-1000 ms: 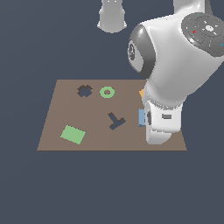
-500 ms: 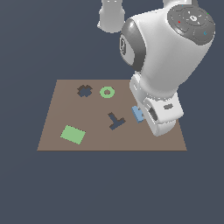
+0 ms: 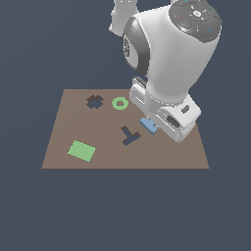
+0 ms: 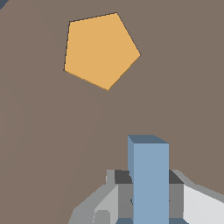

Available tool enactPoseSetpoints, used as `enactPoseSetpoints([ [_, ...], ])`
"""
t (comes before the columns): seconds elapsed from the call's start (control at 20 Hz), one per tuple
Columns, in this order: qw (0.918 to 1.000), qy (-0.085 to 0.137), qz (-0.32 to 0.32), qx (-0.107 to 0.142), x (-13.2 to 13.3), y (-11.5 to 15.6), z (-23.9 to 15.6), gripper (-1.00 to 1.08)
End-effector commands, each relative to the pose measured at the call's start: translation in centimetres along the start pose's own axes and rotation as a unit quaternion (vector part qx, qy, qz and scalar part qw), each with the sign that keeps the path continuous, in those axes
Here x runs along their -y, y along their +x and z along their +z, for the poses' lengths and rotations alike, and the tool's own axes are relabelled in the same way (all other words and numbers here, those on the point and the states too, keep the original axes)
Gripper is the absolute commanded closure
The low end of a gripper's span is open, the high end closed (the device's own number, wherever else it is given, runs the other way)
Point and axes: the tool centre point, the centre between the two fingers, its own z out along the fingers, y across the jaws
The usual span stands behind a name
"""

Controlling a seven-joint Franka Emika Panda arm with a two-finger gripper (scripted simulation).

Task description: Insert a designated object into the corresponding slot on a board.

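From the exterior view the gripper (image 3: 151,123) has the blue block (image 3: 148,125) clamped just above the board (image 3: 162,154), roughly 2 o'clock of the T slot (image 3: 130,136), and the wrist view shows the block (image 4: 150,179) pinched between the fingers (image 4: 117,199), orange pentagon (image 4: 100,50) at 11 o'clock.

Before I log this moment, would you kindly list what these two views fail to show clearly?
- Exterior view: the tool's fingertips are hidden behind the arm's wrist; only part of the light-blue T block shows.
- Exterior view: the orange pentagon is hidden behind the arm.
- Wrist view: the block's lower part is cut off by the picture edge, so its T shape is unseen.
- Wrist view: the T-shaped slot lies outside the frame.
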Motion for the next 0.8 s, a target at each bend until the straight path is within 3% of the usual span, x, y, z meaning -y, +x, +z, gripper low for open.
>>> enactPoseSetpoints([
  [0.0, 0.9989, 0.0, -0.048, 0.0, 0.5, -0.3, -0.1, 1.08],
  [0.35, 0.9847, 0.0, -0.175, 0.0, 1.8, -1.4, -0.1, 1.08],
  [0.75, 0.95, 0.0, -0.312, 0.0, 2.8, -3.0, -0.2, 1.08],
])
